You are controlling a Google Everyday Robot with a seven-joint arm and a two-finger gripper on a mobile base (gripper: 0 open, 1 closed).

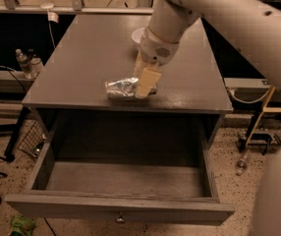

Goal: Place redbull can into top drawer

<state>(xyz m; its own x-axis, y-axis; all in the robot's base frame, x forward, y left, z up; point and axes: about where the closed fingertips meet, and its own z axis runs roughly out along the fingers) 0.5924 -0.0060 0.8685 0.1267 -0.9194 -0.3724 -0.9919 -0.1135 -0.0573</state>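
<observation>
The redbull can (122, 88), crumpled shiny silver, lies on its side low over the grey tabletop (81, 58), close to its front edge. My gripper (144, 85) comes down from the upper right and is shut on the can's right end; one tan finger (148, 78) covers that end. The top drawer (121, 178) is pulled wide open below the tabletop. Its inside is bare, and a small round knob (120, 219) sits at the centre of its front panel.
A white bowl (138, 35) stands on the tabletop behind my arm, mostly hidden. My large white arm (238, 28) fills the upper right. Bottles (26, 62) and cables lie at the left. A clamp and a stand are on the floor at the right.
</observation>
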